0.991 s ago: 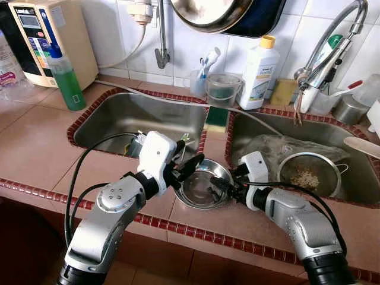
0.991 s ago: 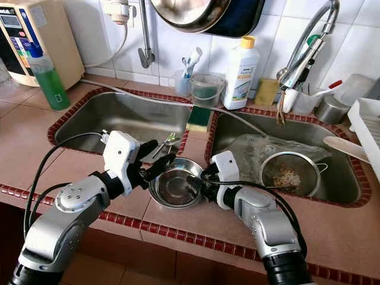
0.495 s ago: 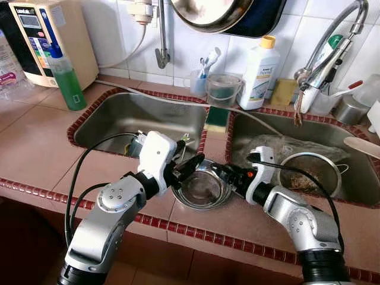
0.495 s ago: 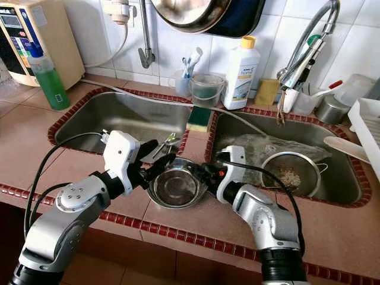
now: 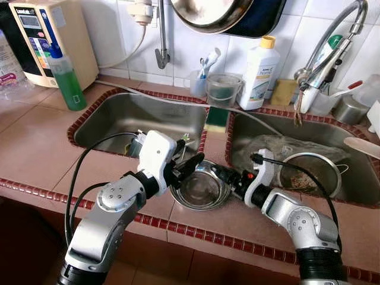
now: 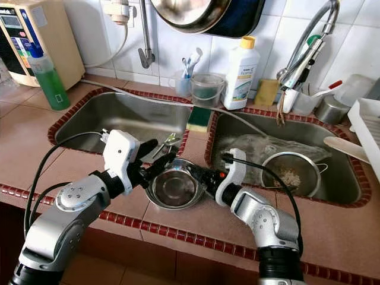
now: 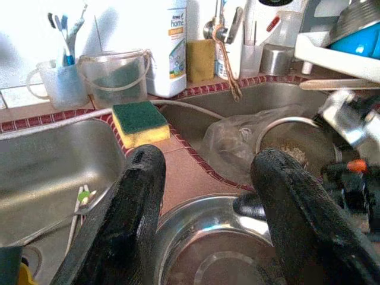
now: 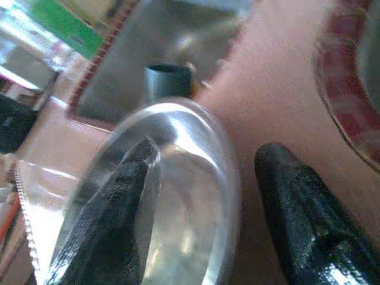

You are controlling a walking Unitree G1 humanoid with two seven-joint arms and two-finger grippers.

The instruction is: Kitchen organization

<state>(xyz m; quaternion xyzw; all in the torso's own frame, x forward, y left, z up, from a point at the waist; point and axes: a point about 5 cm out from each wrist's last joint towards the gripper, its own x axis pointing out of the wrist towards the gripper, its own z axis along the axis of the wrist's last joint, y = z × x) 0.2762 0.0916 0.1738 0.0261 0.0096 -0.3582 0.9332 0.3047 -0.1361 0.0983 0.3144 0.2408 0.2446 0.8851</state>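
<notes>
Head camera views: a round, shiny stainless steel bowl (image 5: 202, 185) sits on the terracotta-tiled tabletop (image 5: 35, 148), on the strip in front of the divider between two steel sink basins. The left gripper (image 5: 185, 165) reaches in from the bowl's left side, its black fingers spread over the far-left rim, jaws released. The right gripper (image 5: 228, 176) comes from the right, its fingers straddling the bowl's right rim, one inside and one outside. The bowl sits flat on the tabletop. The left sink basin (image 5: 119, 116) holds some cutlery; the right sink basin (image 5: 350, 178) holds a round metal strainer (image 5: 309, 173) and a crumpled clear plastic bag (image 5: 273, 148). A green and yellow sponge (image 5: 217, 116) lies on the divider. Behind stand a white detergent bottle with a yellow cap (image 5: 259, 74) and a green soap bottle (image 5: 66, 80).

Left wrist view: two black fingers (image 7: 127, 219) stand apart above the bowl, touching nothing visibly.

Right wrist view: one finger (image 8: 113, 208) lies inside the bowl, the other outside on the tile, the rim between them; whether they pinch it cannot be told.
</notes>
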